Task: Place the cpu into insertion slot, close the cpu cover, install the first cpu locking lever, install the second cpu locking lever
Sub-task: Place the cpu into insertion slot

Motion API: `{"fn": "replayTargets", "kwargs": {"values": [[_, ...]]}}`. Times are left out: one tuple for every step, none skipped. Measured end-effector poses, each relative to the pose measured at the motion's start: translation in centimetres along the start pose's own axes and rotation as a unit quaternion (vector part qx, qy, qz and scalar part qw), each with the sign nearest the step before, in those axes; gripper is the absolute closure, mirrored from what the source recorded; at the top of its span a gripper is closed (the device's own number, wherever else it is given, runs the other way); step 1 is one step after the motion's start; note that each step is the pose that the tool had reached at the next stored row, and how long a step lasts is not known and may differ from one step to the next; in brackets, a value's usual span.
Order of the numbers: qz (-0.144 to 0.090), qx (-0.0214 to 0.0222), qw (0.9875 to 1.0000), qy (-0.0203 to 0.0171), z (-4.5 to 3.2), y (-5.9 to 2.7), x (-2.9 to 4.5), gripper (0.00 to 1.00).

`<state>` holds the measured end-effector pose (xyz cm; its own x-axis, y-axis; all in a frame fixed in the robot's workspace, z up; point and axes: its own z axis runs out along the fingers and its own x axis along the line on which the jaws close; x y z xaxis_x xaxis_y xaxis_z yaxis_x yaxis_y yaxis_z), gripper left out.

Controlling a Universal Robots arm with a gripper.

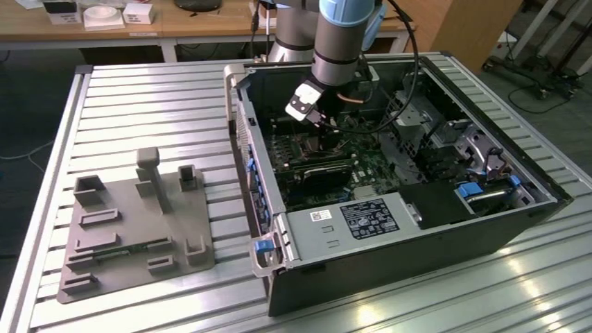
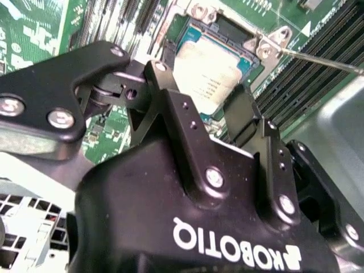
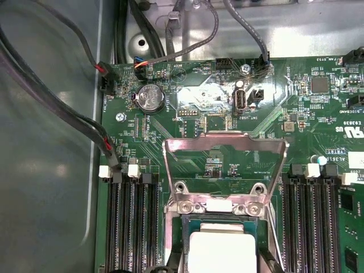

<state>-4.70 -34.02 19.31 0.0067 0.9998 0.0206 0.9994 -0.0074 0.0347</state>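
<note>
The cpu (image 2: 213,68), a small square chip with a silvery top, lies low in the insertion slot (image 2: 224,25) on the green motherboard (image 3: 142,142). My gripper (image 2: 199,82) straddles the chip. One black finger (image 2: 165,96) is beside one edge and the other finger (image 2: 242,114) beside the opposite edge. In the first wrist view the cpu (image 3: 222,250) sits just below the cpu cover (image 3: 224,139), which stands raised on its hinge with the board visible through its window. A thin metal lever rod (image 2: 318,60) sticks out beside the socket. In the exterior view my gripper (image 1: 319,132) reaches down inside the open computer case (image 1: 518,159).
Long black memory slots (image 3: 133,227) flank the socket on both sides. Cables (image 3: 68,114) run along the case wall near a coin battery (image 3: 151,98). A labelled grey power supply (image 1: 356,218) fills the case's near end. A grey fixture plate (image 1: 138,229) rests on the slatted table at the exterior view's left.
</note>
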Motion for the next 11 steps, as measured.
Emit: {"fn": "replayTargets", "kwargs": {"values": [[0.0, 0.0001, 1.0, -0.0002, -0.01, 0.0, 0.01, 0.39], [0.0, 0.0002, 1.0, -0.0003, -0.02, -0.01, 0.04, 0.39], [0.0, 0.0001, 1.0, -0.0002, -0.01, -0.01, 0.08, 0.39], [0.0, 0.0, 1.0, -0.0001, 0.0, -0.01, 0.13, 0.39], [0.0, 0.0001, 1.0, -0.0001, -0.01, 0.0, 0.19, 0.39], [0.0, 0.0001, 1.0, -0.0002, -0.01, -0.01, 0.22, 0.39], [0.0, 0.0001, 1.0, -0.0002, -0.01, -0.01, 0.22, 0.39], [0.0, 0.0001, 1.0, -0.0001, -0.01, 0.0, 0.22, 0.39], [0.0, 0.0001, 1.0, -0.0001, 0.0, 0.02, 0.22, 0.39], [0.0, 0.0001, 1.0, -0.0001, 0.0, 0.03, 0.22, 0.39], [0.0, 0.0, 1.0, -0.0001, 0.0, 0.05, 0.22, 0.39]]}}
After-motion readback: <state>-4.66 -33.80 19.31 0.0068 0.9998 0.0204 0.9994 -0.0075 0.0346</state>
